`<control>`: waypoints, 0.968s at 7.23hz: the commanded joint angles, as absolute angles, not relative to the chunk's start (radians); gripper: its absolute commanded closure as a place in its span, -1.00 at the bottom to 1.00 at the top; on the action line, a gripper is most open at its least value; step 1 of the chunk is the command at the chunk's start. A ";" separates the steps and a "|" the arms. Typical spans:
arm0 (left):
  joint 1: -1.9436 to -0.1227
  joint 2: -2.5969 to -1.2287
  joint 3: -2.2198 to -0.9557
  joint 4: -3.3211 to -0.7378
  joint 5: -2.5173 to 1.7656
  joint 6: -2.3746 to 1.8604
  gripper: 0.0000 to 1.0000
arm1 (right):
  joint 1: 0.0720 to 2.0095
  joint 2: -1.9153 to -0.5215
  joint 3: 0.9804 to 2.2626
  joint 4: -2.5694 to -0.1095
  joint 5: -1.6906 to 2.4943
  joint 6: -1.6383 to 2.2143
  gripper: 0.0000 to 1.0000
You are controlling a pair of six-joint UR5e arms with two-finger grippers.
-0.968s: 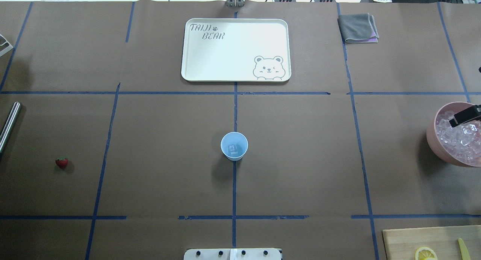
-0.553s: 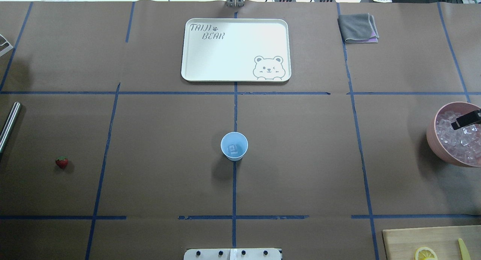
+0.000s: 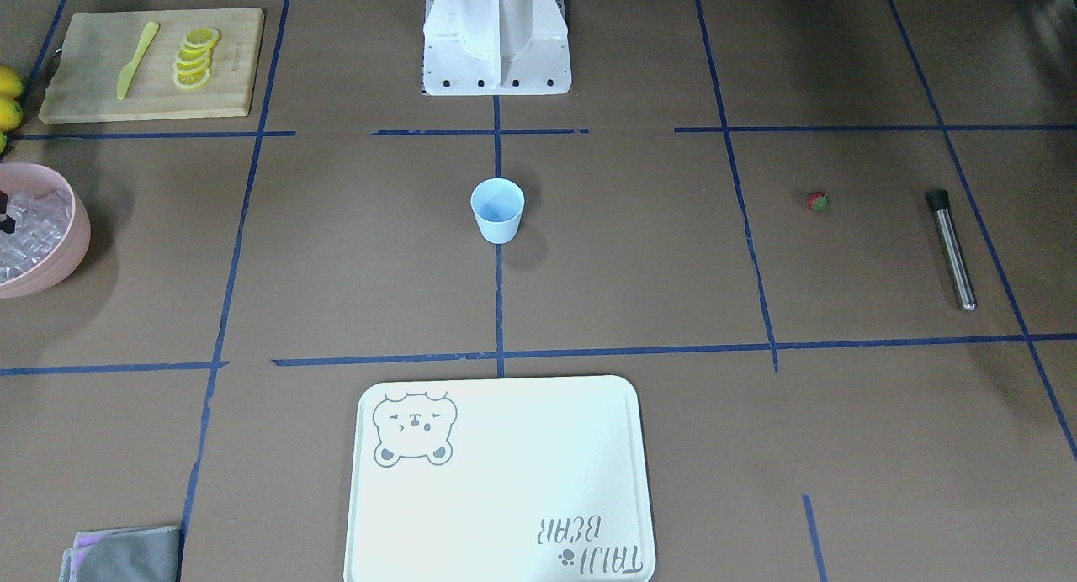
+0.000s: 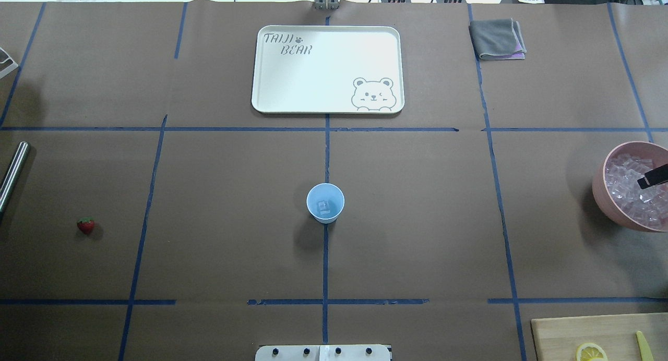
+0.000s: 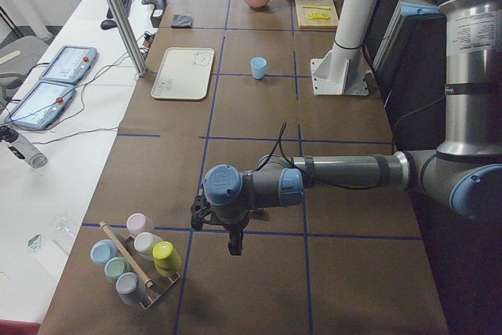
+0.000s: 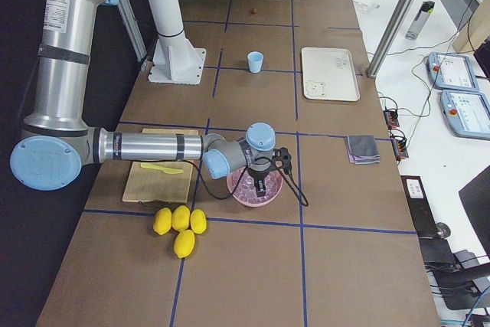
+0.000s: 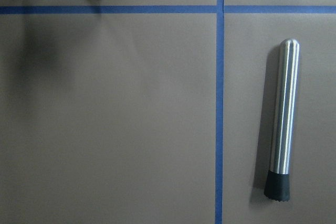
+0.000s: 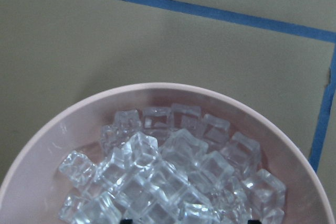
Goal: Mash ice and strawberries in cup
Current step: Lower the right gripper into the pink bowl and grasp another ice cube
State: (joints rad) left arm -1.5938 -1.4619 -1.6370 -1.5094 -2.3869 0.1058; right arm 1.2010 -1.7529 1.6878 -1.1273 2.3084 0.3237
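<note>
The light-blue cup point(image 4: 325, 203) stands upright at the table's middle with one ice cube point(image 4: 324, 207) inside. A heap of ice point(image 8: 168, 177) fills the pink bowl point(image 4: 600, 194) at the right edge. My right gripper point(image 8: 190, 221) hangs low over that heap, open, with only its two black fingertips showing at the bottom of the right wrist view. The strawberry point(image 4: 86, 225) lies alone on the paper far left. My left gripper point(image 5: 234, 245) hovers over the table's left end above the steel muddler point(image 7: 283, 124); I cannot tell whether it is open or shut.
A white bear tray point(image 4: 327, 69) lies beyond the cup, with a grey cloth point(image 4: 497, 38) to its right. A cutting board point(image 3: 151, 60) with lemon slices and a yellow knife sits near the bowl, whole lemons point(image 6: 180, 227) beside it. A rack of cups point(image 5: 137, 260) stands at the left end.
The right gripper's black finger has slid right and toward the robot over the bowl, so less of it shows in the overhead view. Cup, strawberry and muddler have not moved.
</note>
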 commanded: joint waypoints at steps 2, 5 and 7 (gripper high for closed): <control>-1.594 -1.462 -1.637 -1.509 -2.387 0.106 -1.00 | 1.201 -1.749 1.690 -1.126 2.307 0.316 0.37; -1.594 -1.463 -1.638 -1.509 -2.387 0.106 -1.00 | 1.203 -1.743 1.697 -1.124 2.306 0.308 0.98; -1.594 -1.463 -1.638 -1.511 -2.388 0.106 -1.00 | 1.267 -1.741 1.776 -1.172 2.333 0.305 0.99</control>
